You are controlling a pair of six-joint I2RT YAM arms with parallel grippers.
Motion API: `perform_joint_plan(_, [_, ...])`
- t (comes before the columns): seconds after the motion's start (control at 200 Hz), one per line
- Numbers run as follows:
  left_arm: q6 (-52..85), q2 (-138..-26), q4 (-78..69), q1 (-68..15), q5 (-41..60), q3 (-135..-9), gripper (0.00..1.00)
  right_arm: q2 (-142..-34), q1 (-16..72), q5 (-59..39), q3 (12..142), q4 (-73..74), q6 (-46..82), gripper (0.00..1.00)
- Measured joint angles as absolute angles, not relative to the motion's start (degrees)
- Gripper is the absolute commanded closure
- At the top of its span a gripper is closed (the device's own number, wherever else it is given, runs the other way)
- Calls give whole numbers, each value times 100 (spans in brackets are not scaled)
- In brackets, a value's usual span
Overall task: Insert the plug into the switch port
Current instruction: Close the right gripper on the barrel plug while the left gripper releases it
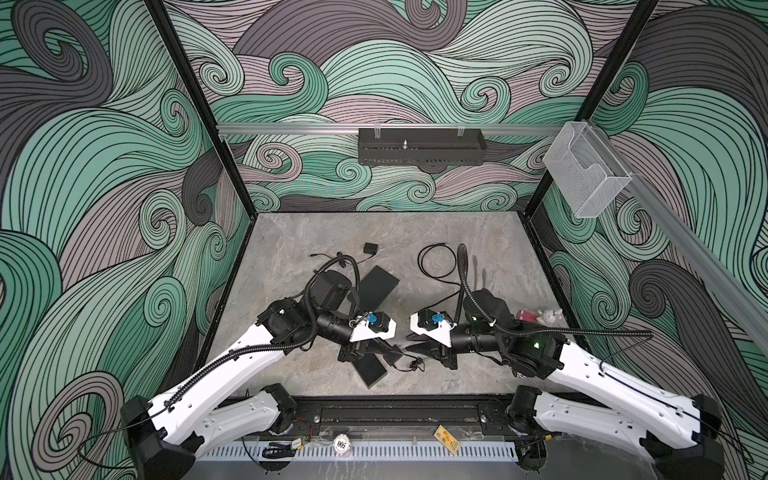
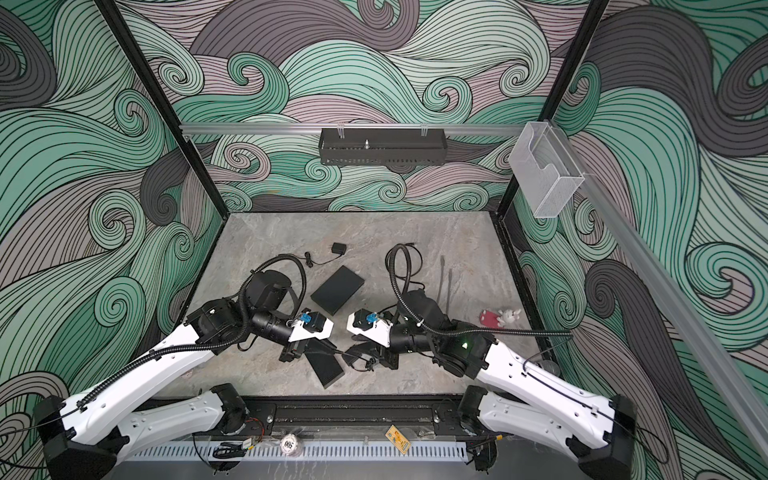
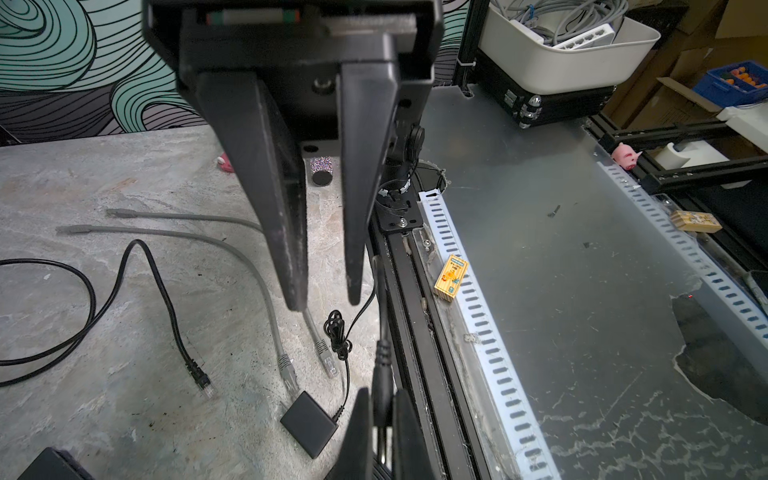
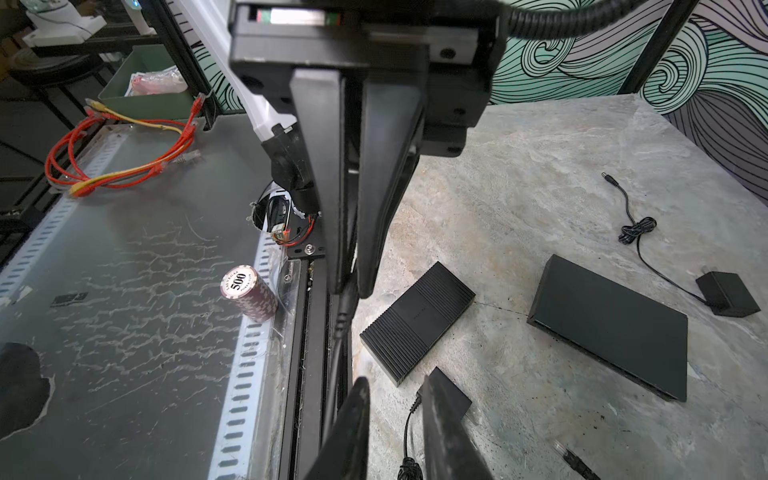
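The plug (image 3: 382, 361) is a black barrel plug on a thin black lead. My left gripper (image 3: 382, 399) is shut on it, high over the table's front edge. The lead runs back to a small black adapter (image 3: 309, 424) lying on the table. A ribbed black switch (image 4: 417, 322) lies flat just beyond, also in a top view (image 1: 371, 373); its ports are hidden. My right gripper (image 4: 392, 386) faces the left one tip to tip. It is open with only the thin lead and bare table showing between its fingers.
A larger flat black box (image 4: 611, 328) and a second adapter (image 4: 727, 293) with its lead lie further back. Grey network cables (image 3: 286, 365) and a black one (image 3: 199, 374) lie on the right half of the table. The black front rail (image 3: 415, 332) runs close beside both grippers.
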State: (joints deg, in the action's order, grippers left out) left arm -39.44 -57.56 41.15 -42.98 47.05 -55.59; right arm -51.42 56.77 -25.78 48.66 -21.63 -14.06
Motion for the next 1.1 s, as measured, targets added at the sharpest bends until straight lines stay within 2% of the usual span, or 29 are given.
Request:
perform_joint_plan(0.235, [-3944,-5804,4112,-4298,4720,-5559,100,-5310,5708,-3002,5103,-2097,-1129,75])
perform_joint_plan(0.721, [-3944,-5804,4110,-4305,4742,-5559,100,-5704,5905,-3041,5109,-2169,-1020,77])
perform_joint_plan(0.946, [-3944,-5804,4110,-4305,4742,-5559,100,-5728,5953,-3028,5109,-2169,-1011,80])
perform_joint_plan(1.096, [-3913,-5804,4082,-4316,4742,-5559,100,-5780,5992,-2899,5109,-2191,-1004,87])
